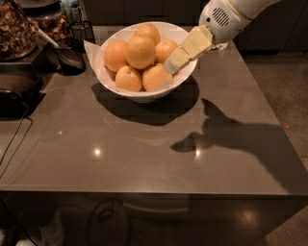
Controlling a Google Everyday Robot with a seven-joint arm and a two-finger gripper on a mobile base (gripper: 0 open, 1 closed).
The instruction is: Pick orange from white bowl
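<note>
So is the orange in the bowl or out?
In: the orange sits atop other fruits inside the white bowl; the claw is at its right rim.

The gripper (pixel 170 66) is a pale cream, blocky wedge with flat faces, narrowing toward its tip. It hangs over the right rim of the white bowl (pixel 144 93). Up and to the right of it sits a rounded, glossy white wrist housing (pixel 226 21) with 1 small oval patch of dark vent holes. Beyond that, a thin tan band rings the white arm (pixel 257 4).
</note>
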